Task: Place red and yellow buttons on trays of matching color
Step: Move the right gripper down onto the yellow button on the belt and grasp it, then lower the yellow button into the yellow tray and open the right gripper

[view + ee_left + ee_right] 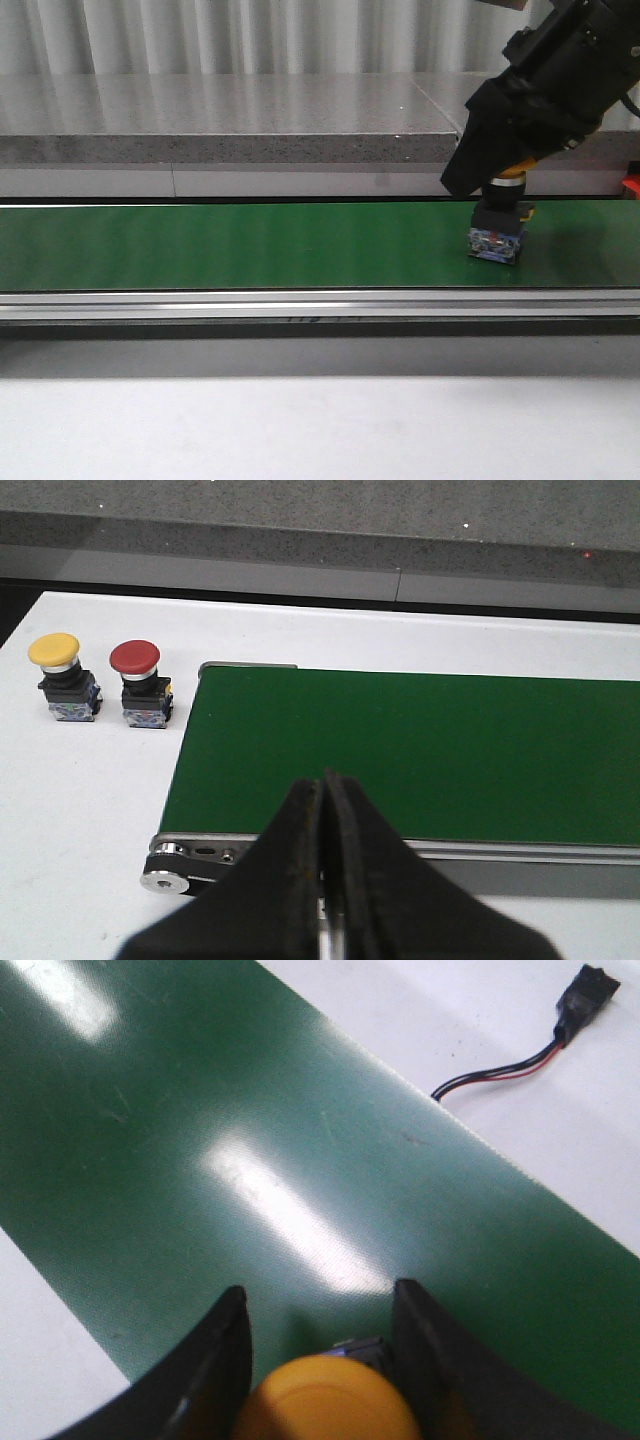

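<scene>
A yellow button (499,218) stands on the green belt (250,245) toward its right end, slightly tilted. My right gripper (507,183) comes down on it from above. In the right wrist view the two black fingers (225,1345) press against either side of its yellow cap (330,1400), so the right gripper (320,1292) is shut on it. In the left wrist view a second yellow button (63,678) and a red button (141,683) stand side by side on the white table, just off the belt's (420,750) end. My left gripper (322,778) hangs shut and empty above the belt's near rail. The trays are out of view but for the edge of a red one behind the belt.
A grey stone ledge (230,125) runs behind the belt. An aluminium rail (300,303) borders its front, and a roller (168,868) sits at its end. A black-and-red cable with a connector (565,1030) lies on the white table beyond the belt.
</scene>
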